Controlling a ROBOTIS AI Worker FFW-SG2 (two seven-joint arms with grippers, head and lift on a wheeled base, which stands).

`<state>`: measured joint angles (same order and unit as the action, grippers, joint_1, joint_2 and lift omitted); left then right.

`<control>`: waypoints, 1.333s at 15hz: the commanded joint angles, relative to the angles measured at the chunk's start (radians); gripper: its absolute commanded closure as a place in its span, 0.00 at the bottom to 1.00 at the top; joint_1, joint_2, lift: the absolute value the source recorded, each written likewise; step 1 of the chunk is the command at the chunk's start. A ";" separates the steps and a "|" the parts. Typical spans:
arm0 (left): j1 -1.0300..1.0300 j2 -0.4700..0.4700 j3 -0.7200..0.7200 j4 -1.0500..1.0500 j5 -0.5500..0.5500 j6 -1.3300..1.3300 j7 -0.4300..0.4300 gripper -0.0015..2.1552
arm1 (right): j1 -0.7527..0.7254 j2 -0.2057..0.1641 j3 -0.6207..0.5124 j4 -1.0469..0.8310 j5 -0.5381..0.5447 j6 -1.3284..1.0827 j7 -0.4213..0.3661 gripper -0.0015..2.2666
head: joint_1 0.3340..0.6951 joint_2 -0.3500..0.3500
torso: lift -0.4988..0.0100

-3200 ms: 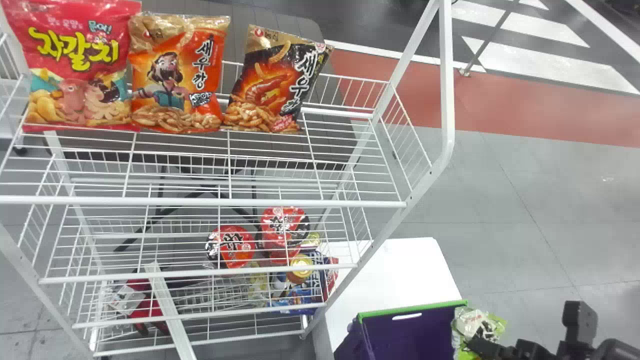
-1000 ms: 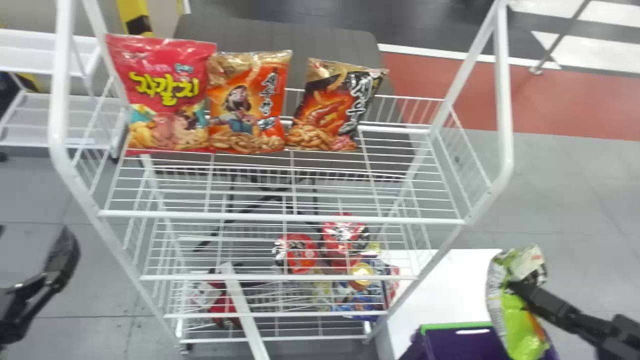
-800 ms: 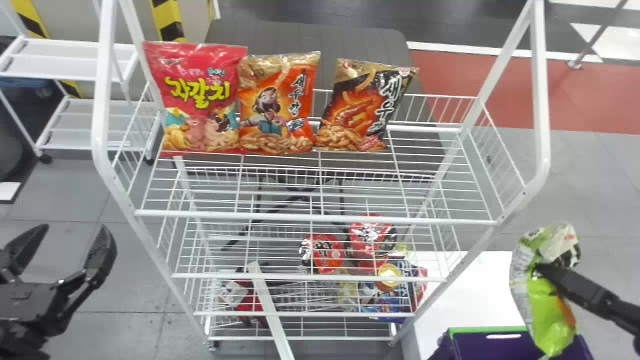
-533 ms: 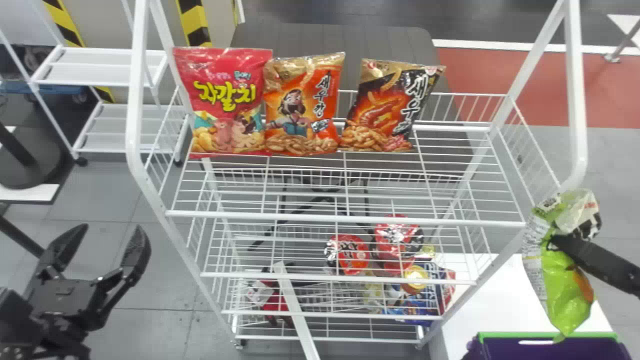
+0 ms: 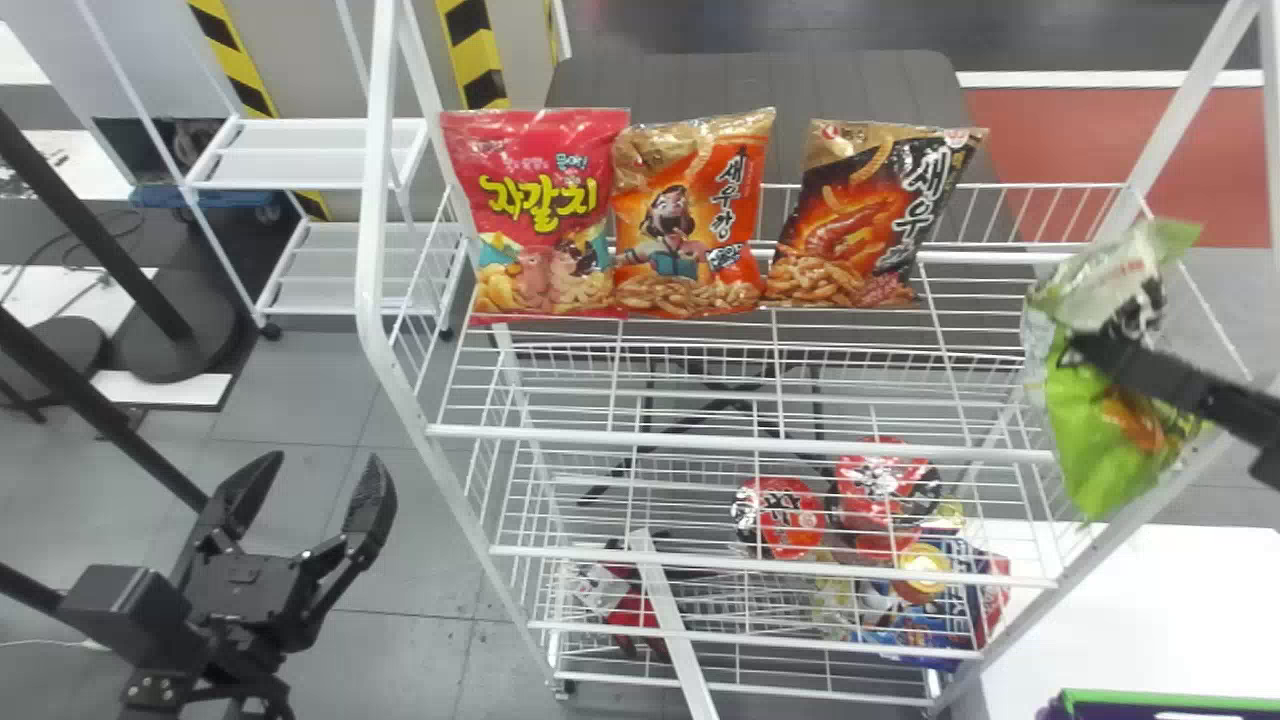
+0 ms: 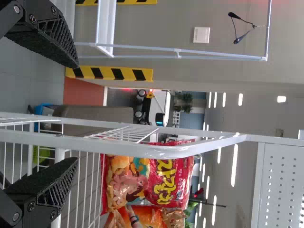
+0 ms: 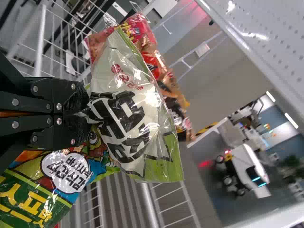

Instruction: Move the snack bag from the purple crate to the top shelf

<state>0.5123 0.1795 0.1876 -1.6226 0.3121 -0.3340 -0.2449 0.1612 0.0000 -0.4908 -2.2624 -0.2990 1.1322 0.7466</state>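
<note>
In the head view my right gripper (image 5: pixel 1085 350) is shut on the green and white snack bag (image 5: pixel 1100 440), which hangs in front of the rack's right post, beside the top shelf (image 5: pixel 740 438). The right wrist view has the right gripper (image 7: pixel 85 111) pinching the snack bag (image 7: pixel 135 109) near its middle. My left gripper (image 5: pixel 318 480) stands open and empty left of the rack; in the left wrist view the left gripper (image 6: pixel 73 111) has its fingers wide apart. At the bottom right is the purple crate (image 5: pixel 1170 700), mostly cut off, its green rim showing.
Three snack bags stand along the top shelf's back: a red one (image 5: pixel 540 215), an orange one (image 5: pixel 690 215) and a black one (image 5: pixel 870 215). Red noodle cups (image 5: pixel 780 515) are lower down. A white table (image 5: pixel 1150 600) adjoins the rack's right side. White posts flank the shelf.
The snack bag has risen from the crate in my right gripper and come up to the rack's right post. The head view has swung right-to-left, bringing the left gripper into sight.
</note>
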 commanded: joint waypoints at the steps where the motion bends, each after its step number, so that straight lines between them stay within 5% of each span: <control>1: 0.000 0.000 0.001 0.009 0.004 -0.010 0.003 0.06 | -0.011 0.001 0.113 0.038 0.067 -0.200 -0.047 0.73 | 1.00 0.67 | 0.98; 9: 0.000 0.000 0.000 0.021 0.007 -0.041 0.004 0.06 | -0.028 0.001 0.391 0.334 0.224 -0.783 -0.309 0.73 | 1.00 0.76 | 0.98; 20: 0.002 0.003 0.000 0.027 0.012 -0.056 0.004 0.06 | -0.054 0.001 0.397 0.546 0.215 -1.041 -0.627 0.73 | 1.00 0.70 | 0.98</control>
<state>0.5139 0.1824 0.1882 -1.5959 0.3235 -0.3901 -0.2408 0.1212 0.0000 -0.0870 -1.7456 -0.0815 0.1036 0.1303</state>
